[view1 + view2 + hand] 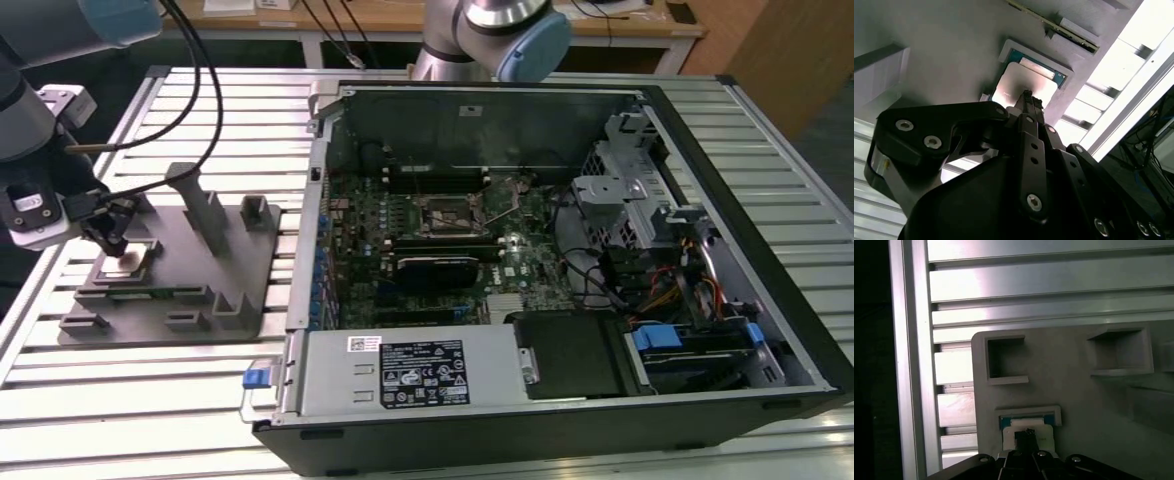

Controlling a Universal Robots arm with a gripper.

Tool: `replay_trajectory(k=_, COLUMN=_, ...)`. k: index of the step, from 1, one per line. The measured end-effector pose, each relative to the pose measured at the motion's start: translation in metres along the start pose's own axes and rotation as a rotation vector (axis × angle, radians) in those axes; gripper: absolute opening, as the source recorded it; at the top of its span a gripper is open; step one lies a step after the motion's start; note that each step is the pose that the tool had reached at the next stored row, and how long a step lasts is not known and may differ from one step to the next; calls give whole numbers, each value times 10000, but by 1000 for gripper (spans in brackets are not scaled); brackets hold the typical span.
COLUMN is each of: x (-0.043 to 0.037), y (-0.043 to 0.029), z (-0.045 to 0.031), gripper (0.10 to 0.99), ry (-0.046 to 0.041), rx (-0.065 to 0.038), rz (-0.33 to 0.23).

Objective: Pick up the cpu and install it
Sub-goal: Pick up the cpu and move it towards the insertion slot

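We found the gripper point(1026, 94) over the grey fixture point(200, 290) at the exterior view's left. Its fingers were drawn together on nothing, tips at or just above the lid of the cpu point(1029, 75), which lay flat in its recess, well apart from the socket point(447, 212) in the open case point(481, 115). We judged that pressing down like this could scratch or tilt the chip against the recess rim. We counted one cpu, one gripper, one fixture and one socket.
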State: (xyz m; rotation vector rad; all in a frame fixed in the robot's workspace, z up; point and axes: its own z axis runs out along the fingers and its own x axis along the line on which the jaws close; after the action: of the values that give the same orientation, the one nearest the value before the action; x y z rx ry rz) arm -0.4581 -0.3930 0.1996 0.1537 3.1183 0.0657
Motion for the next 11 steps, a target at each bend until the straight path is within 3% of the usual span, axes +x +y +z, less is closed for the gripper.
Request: replay_trajectory(k=11, x=0, y=-2, z=33, gripper=106, ry=-3, rx=10, rz=4)
